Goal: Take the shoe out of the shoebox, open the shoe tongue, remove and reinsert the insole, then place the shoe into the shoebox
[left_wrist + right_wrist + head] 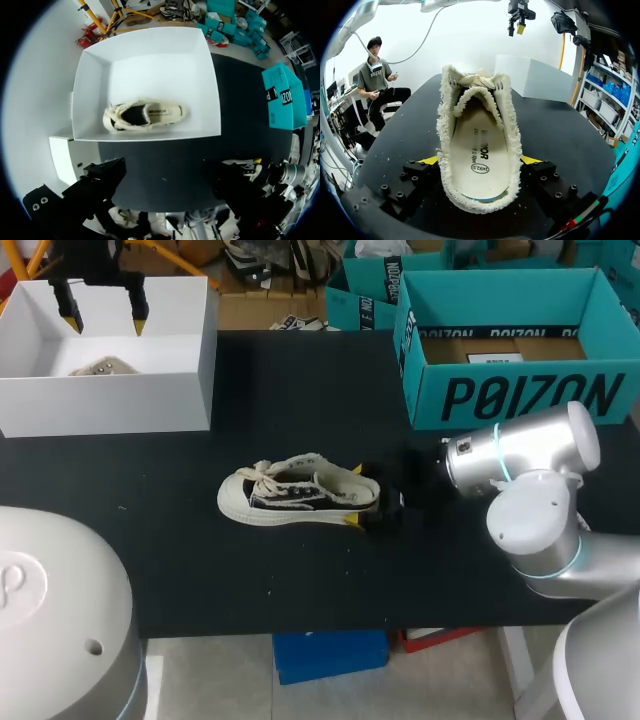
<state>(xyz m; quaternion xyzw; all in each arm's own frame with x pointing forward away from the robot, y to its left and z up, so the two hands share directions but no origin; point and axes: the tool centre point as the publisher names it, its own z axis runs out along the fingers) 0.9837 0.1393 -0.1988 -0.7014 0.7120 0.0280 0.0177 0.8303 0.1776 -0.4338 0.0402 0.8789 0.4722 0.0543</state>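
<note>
Black table, head view: white shoebox at rear left, teal box far to the shoebox's right. Shoe sits on its sole in front and to the right of the shoebox, well apart from it. Right gripper is clamped across the heel, one yellow tip on each side; its arm comes in low along the table. Left gripper hangs above the shoebox, fingers spread, nothing held. Second shoe lies inside the shoebox.

Left wrist view: table and shoebox seen from above. Second shoe rests on the shoebox floor, by the wall nearest the left gripper. Fingers wide apart, empty.

Right wrist view: table under the shoe, insole in place. Heel sits in the right gripper, both fingertips pressed to its sides. Shoebox lies beyond the toe, left gripper above it.
</note>
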